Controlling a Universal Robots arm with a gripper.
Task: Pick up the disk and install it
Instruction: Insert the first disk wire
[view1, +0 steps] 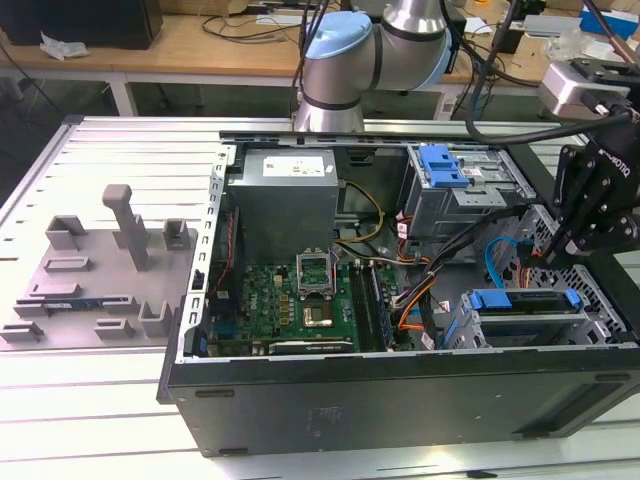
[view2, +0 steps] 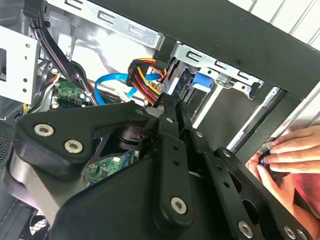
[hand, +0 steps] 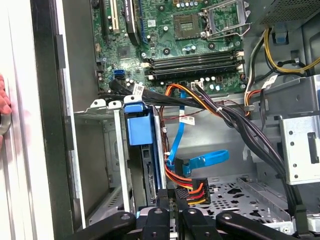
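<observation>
The disk (view1: 525, 301), a silver drive in a bright blue bracket, sits in the drive cage at the front corner of the open computer case (view1: 400, 385), on the exterior view's right. Its blue bracket end also shows in the first wrist view (hand: 139, 127) and in the second wrist view (view2: 202, 80). My black gripper (view1: 553, 257) hovers just above the disk's far end, apart from it. In both wrist views my gripper (hand: 173, 202) (view2: 172, 102) has its fingers closed on something thin, beside a bundle of red, orange and yellow wires (hand: 190, 187).
A person's hands are outside the case, away from my gripper. A smaller blue clip (view1: 445, 165) lies on the upper drive cage. The grey power supply box (view1: 290, 190), the motherboard (view1: 300, 295), black cables and a blue ribbon cable (hand: 207, 160) crowd the inside.
</observation>
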